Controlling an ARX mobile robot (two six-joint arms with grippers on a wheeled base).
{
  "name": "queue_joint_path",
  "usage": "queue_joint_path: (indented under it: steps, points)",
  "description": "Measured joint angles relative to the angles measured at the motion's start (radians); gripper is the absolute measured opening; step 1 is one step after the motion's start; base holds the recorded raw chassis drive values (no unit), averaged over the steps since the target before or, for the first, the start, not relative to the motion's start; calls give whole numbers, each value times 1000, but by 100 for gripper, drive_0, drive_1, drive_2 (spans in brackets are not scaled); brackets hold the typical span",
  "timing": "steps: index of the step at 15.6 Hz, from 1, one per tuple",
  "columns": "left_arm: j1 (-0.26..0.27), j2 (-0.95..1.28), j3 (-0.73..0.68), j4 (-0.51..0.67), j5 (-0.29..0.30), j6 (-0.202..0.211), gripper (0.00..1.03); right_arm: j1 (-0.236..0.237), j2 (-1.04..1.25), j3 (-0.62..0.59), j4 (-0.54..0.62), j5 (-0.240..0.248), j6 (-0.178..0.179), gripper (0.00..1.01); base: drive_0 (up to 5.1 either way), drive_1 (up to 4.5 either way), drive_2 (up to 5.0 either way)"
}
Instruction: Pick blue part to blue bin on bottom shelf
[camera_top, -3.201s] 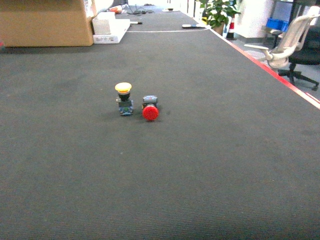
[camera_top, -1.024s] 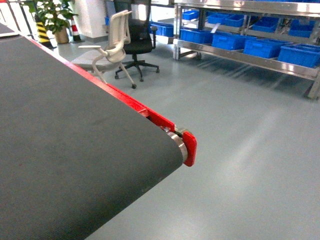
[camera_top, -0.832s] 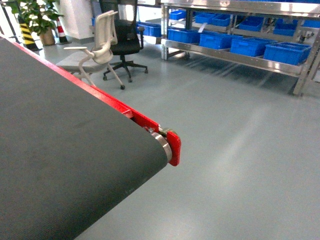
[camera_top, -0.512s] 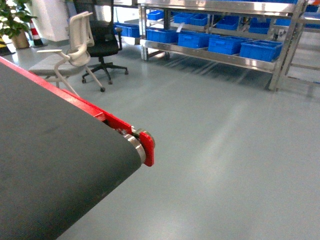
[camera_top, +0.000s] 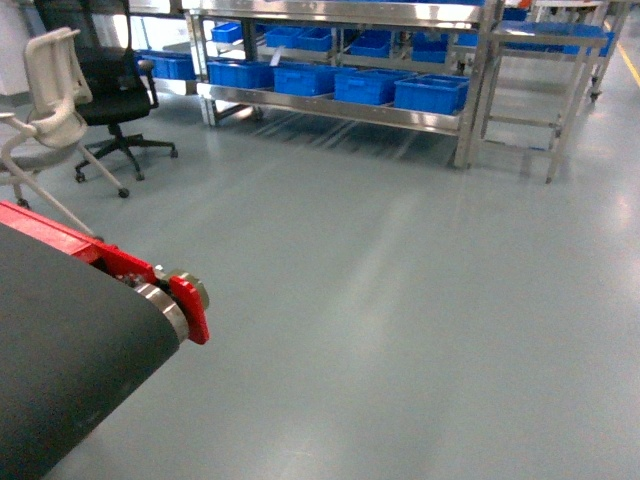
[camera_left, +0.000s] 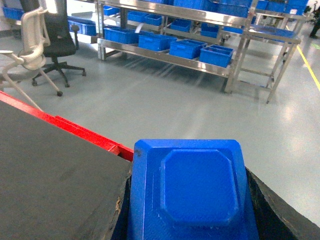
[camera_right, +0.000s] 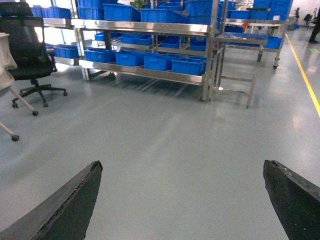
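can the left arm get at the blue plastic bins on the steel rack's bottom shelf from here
Probably not: the blue plastic bins on the stainless-steel bottom shelf sit far across open grey floor, while the left pincer holds a blue plastic part.

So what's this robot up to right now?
It holds a blue part in its left gripper, beside a black conveyor belt. Across the grey floor stands a steel rack with blue bins on its bottom shelf, where the part should go. The right gripper is open and empty.
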Motion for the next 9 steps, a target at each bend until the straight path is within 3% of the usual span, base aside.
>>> queue_joint_path:
  steps: [9]
  points:
    - [0,0,0,0,0,0,44,0,0,0,0,0,0,98,-158,-158,-158]
